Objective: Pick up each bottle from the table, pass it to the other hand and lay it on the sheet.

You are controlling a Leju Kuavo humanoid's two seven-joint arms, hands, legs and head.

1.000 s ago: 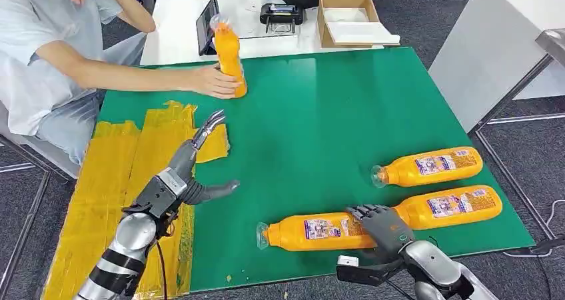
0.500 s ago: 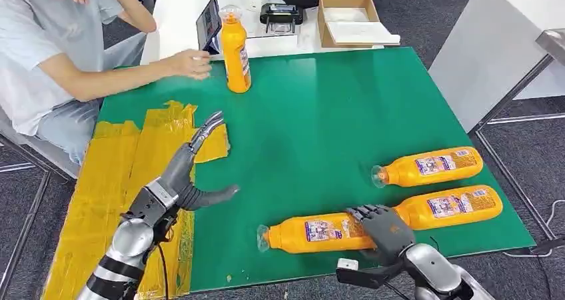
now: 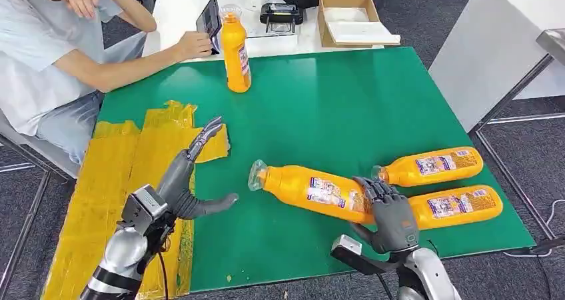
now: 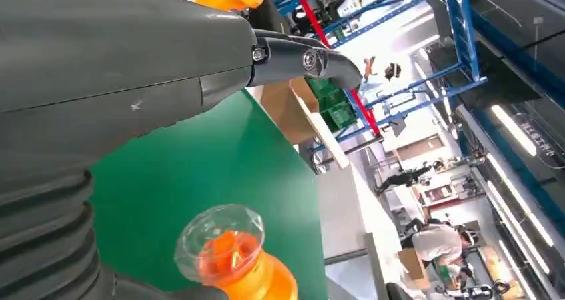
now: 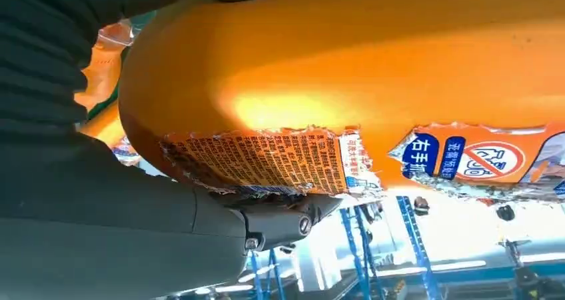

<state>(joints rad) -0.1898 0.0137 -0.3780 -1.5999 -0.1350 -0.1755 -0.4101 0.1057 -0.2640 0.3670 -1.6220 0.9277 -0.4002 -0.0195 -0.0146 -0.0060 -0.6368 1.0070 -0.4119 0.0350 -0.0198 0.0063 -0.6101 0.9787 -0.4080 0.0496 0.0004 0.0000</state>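
1. Right hand (image 3: 388, 210) gripping bottle (image 3: 310, 188), now lifted off table (image 3: 333, 113) near front edge, cap swung toward left hand (image 3: 183, 180).
2. Left hand open, empty, over yellow sheet (image 3: 126, 173) edge.
3. Handover next, judging by pose.

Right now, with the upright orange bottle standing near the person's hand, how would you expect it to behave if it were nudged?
The upright bottle looks tall and narrow on a small base, so a nudge high up would probably tip it. Its rounded body suggests it would roll once down, like the two lying bottles. It appears full of orange liquid, so likely fairly heavy.
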